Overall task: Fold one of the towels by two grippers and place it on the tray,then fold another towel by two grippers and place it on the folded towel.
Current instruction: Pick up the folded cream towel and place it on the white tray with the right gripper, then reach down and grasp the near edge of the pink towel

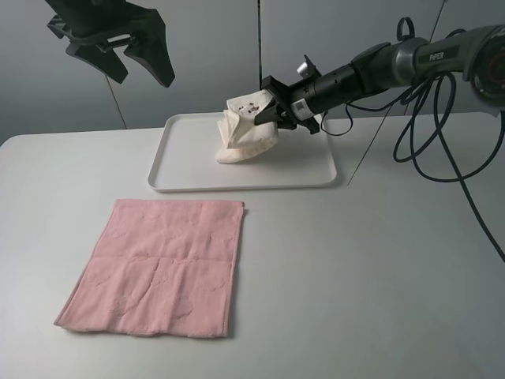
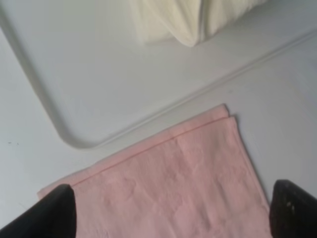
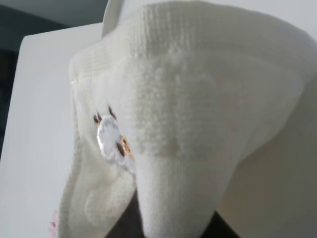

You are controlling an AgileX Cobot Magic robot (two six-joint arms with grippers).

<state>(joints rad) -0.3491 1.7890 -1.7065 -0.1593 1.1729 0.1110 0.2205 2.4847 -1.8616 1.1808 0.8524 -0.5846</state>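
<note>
My right gripper (image 1: pixel 266 110) is shut on the cream towel (image 1: pixel 243 136), holding its upper part bunched above the white tray (image 1: pixel 309 164). The towel's lower end hangs down onto the tray floor. The right wrist view is filled by the cream towel (image 3: pixel 198 99), with the dark fingertips showing at the bottom edge. The pink towel (image 1: pixel 158 267) lies flat on the table in front of the tray, folded in half. My left gripper (image 1: pixel 142 69) hangs high at the back left, open and holding nothing. In the left wrist view its fingertips (image 2: pixel 55 213) frame the pink towel (image 2: pixel 173 183), with the tray (image 2: pixel 99 64) and cream towel (image 2: pixel 190 20) beyond.
The white table (image 1: pixel 379 276) stretches to the right of the pink towel. Black cables (image 1: pixel 442 134) loop down from the right arm at the back right. A grey wall stands behind the table.
</note>
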